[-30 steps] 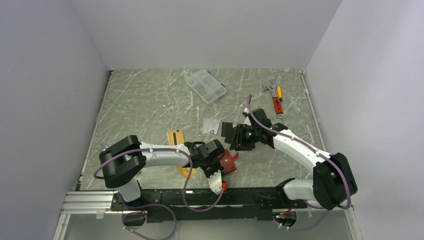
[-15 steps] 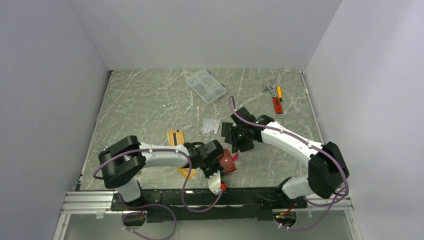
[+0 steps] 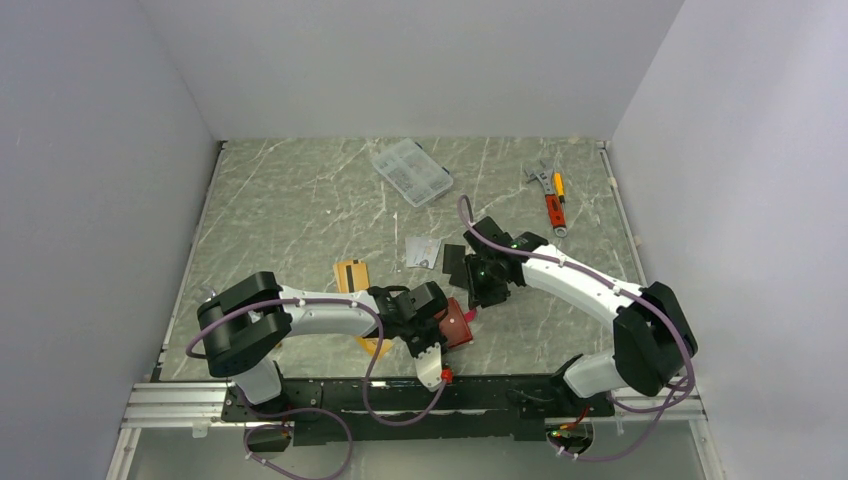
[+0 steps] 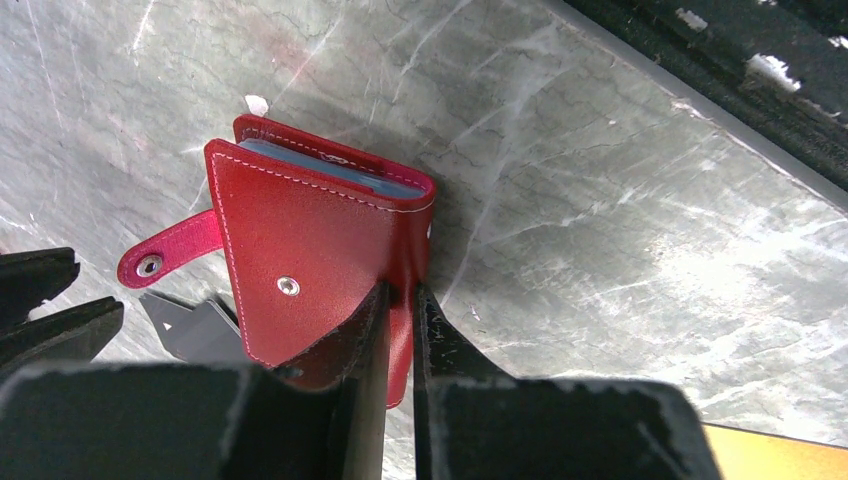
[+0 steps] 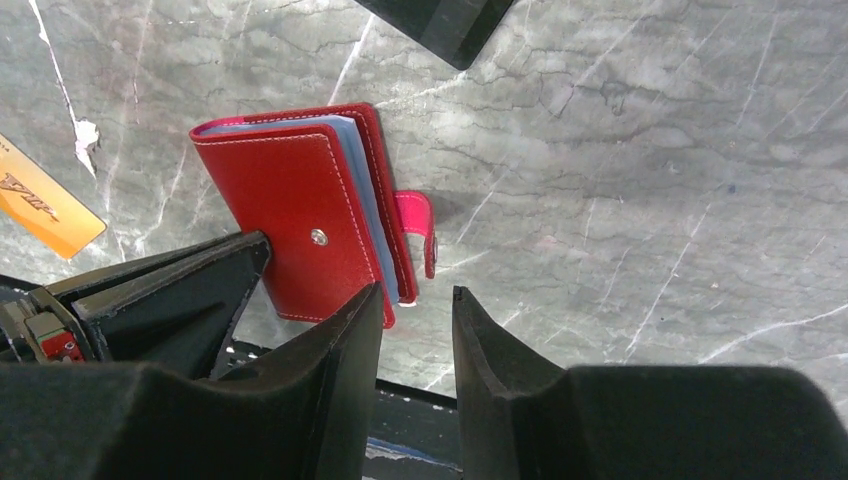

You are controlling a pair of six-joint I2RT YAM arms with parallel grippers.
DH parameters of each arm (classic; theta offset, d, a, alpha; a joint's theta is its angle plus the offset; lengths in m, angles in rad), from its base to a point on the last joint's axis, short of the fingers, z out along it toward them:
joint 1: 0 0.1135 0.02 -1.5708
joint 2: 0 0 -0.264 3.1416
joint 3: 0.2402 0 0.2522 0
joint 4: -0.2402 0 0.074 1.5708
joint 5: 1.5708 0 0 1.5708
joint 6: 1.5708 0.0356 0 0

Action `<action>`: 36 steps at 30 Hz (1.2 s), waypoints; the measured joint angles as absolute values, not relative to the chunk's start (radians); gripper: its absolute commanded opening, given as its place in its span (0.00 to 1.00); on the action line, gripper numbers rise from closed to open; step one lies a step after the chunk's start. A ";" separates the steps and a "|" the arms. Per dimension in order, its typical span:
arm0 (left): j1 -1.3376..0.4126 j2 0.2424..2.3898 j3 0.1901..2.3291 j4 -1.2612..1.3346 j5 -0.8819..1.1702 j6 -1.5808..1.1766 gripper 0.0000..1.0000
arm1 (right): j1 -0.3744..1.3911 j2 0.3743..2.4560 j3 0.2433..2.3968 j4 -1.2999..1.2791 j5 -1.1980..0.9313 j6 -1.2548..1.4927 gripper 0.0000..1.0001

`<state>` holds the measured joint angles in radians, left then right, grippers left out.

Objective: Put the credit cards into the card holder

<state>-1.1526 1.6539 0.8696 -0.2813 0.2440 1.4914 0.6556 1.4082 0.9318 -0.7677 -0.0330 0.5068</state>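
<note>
one card holder (image 4: 320, 250) pinched in left claw (image 4: 400, 293); right claw (image 5: 415, 295) spread, empty; two orange cards (image 3: 351, 273)

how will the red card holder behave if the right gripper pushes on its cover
Probably floppy: the card holder bends where the left gripper pinches one edge, so its cover should flex rather than lever open. Its snap tab hangs loose, so it may flap. It looks light and would likely slide on the smooth table if released.
</note>
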 measured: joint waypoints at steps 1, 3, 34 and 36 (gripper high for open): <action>-1.153 1.654 0.869 -0.281 0.244 1.491 0.12 | 0.653 1.408 0.927 -0.762 -0.039 0.507 0.34; -1.153 1.654 0.868 -0.279 0.242 1.491 0.12 | 0.646 1.408 0.918 -0.754 -0.050 0.507 0.32; -1.155 1.657 0.869 -0.279 0.238 1.489 0.09 | 0.603 1.429 0.868 -0.680 -0.102 0.492 0.00; -1.155 1.658 0.872 -0.283 0.238 1.488 0.09 | 0.602 1.424 0.868 -0.680 -0.115 0.485 0.00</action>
<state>-1.1553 1.6585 0.8719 -0.2829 0.2382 1.4883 0.6022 1.4242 0.8684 -0.6796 -0.1150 0.4854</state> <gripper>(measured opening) 0.133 0.007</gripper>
